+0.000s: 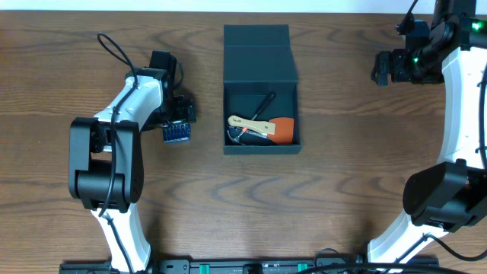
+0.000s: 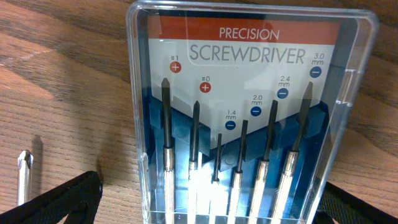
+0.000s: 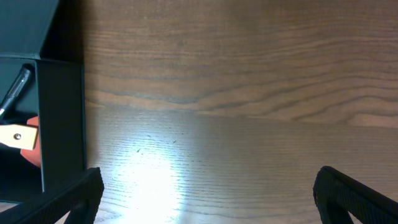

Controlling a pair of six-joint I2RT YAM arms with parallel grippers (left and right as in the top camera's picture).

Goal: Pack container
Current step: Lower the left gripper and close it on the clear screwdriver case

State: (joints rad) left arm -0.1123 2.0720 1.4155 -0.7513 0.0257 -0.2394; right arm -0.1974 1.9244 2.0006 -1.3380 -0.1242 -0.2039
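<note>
Okay: container (image 1: 261,149) upper centre in overhead, lid folded back, tools inside. Left wrist: left gripper (image 2: 212,183) spread wide astride screwdriver case (image 2: 249,93), size labels legible. Right wrist: right gripper (image 3: 208,183) wide over table (image 3: 261,81).

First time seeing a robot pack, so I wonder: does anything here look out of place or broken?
Nothing looks spilled or damaged. The only stray is the screwdriver case, lying on the table beside the open container, which already holds some tools.
</note>
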